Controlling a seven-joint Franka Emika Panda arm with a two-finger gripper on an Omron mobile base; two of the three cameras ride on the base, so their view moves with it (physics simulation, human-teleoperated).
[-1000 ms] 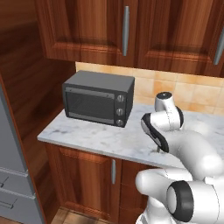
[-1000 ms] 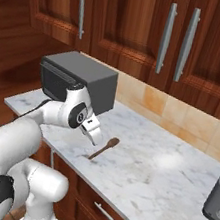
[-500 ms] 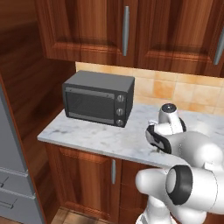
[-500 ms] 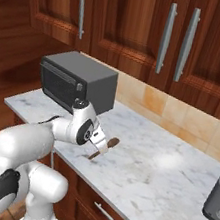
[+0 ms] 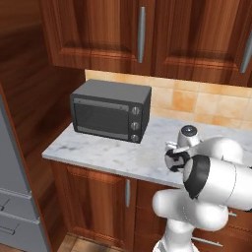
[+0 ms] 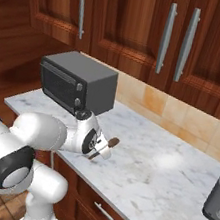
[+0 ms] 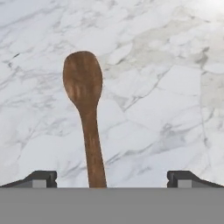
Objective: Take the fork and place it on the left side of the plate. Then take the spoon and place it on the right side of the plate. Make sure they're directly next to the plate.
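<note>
Stage: as the two-finger gripper [image 7: 112,177] hangs over the brown wooden spoon [image 7: 85,109], the robot appears to be on the spoon step; no plate or fork is visible to check.
Fingers: spread wide, gripping nothing, either side of the handle.
Spoon: flat on the white marble counter [image 6: 170,183].
Room: near counter edge close; dark grey toaster oven [image 6: 78,81] left; bare counter right.

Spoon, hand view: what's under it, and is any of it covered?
The spoon lies on bare white-grey marble counter. Its oval bowl and most of the handle show; the handle's near end is cut off at the picture's bottom, between the gripper fingertips, set wide.
</note>
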